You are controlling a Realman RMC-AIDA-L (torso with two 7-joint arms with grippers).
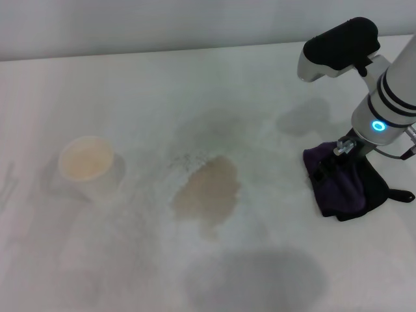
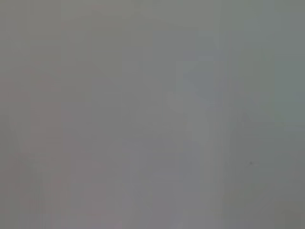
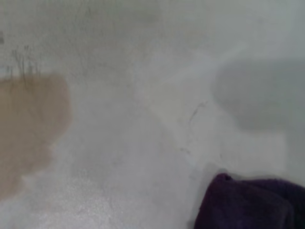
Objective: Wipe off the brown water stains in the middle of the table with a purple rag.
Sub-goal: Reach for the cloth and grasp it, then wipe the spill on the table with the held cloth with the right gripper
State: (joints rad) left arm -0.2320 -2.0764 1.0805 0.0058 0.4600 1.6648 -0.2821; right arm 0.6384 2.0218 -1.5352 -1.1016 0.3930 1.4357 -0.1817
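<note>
The brown water stains (image 1: 208, 190) form a tan blotch in the middle of the white table (image 1: 195, 84); they also show in the right wrist view (image 3: 28, 129). The purple rag (image 1: 344, 188) lies crumpled on the table at the right, with a black part on its right side. My right gripper (image 1: 343, 155) is down at the rag's upper edge, with the arm above it. A corner of the rag shows in the right wrist view (image 3: 248, 205). The left gripper is out of view; the left wrist view shows only plain grey.
A white paper cup (image 1: 88, 166) holding pale tan liquid stands at the left of the table. Grey shadows lie on the table in front of the stain and beside the right arm. The table's far edge runs along the back.
</note>
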